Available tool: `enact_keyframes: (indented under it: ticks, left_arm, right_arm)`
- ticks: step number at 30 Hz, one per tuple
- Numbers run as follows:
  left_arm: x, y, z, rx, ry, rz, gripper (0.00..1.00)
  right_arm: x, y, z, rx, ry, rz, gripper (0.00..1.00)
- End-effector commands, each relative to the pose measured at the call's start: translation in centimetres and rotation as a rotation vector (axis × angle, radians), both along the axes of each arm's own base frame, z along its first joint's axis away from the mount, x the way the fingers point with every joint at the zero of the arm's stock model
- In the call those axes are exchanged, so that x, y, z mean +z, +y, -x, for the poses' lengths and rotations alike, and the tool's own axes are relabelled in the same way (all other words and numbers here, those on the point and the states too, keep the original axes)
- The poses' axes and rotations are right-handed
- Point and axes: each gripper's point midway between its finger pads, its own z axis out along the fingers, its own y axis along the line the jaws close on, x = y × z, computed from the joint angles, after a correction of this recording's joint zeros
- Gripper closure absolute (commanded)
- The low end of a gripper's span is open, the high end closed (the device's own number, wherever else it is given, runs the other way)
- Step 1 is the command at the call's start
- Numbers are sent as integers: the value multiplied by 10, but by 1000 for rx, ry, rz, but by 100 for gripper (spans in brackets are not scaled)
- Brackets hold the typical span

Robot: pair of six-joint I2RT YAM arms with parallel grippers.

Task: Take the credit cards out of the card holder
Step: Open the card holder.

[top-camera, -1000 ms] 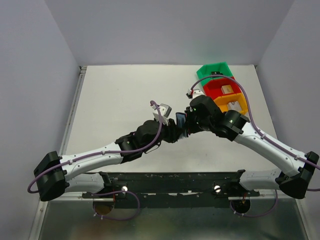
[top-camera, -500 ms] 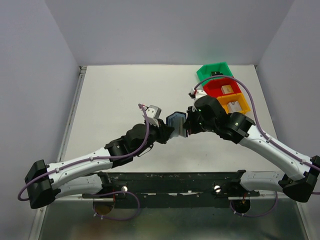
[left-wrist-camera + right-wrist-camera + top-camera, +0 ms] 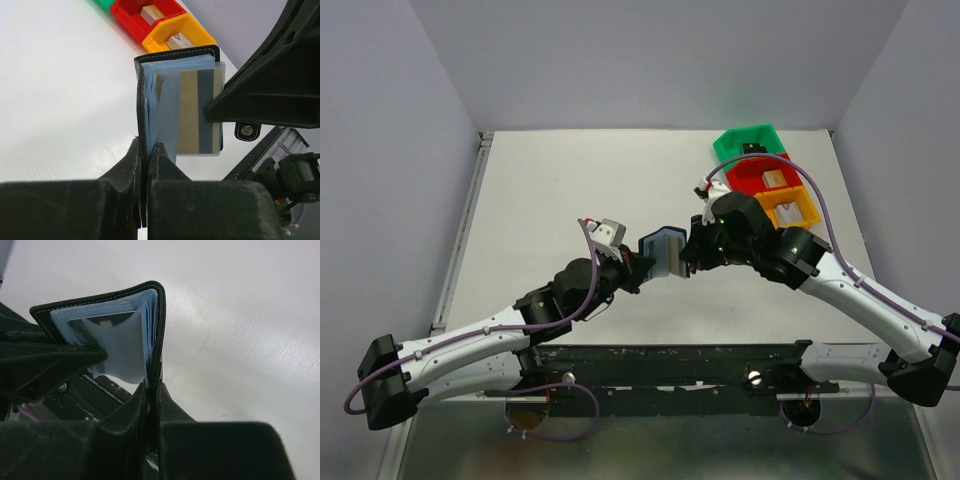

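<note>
Above mid-table, arms angled inward, left pincer [image 3: 145, 148] and right pincer [image 3: 152, 385] each clamp the card holder [image 3: 663, 251].

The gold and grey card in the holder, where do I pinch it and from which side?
Probably the lower short edge of the gold and grey card, from below in the left wrist view: that end stands free, while the right gripper sits on its long edge and the fold of the card holder closes the other.

Arms angle inward — left claw [image 3: 146, 150] and right claw [image 3: 152, 385] each pinched on the card holder [image 3: 665, 250]
</note>
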Motion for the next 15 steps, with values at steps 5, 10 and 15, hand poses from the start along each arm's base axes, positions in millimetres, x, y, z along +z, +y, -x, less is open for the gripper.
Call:
enact_keyframes:
  ticks: [5, 10, 15]
  left_arm:
    - [27, -2, 16, -97, -86, 125, 100]
    - [43, -4, 28, -167, -113, 164, 100]
    - [59, -2, 37, -206, -134, 192, 100]
  right_arm:
    - [30, 24, 26, 152, -12, -192, 58]
    - [37, 23, 30, 174, -32, -215, 44]
    - [35, 20, 28, 167, -41, -203, 42]
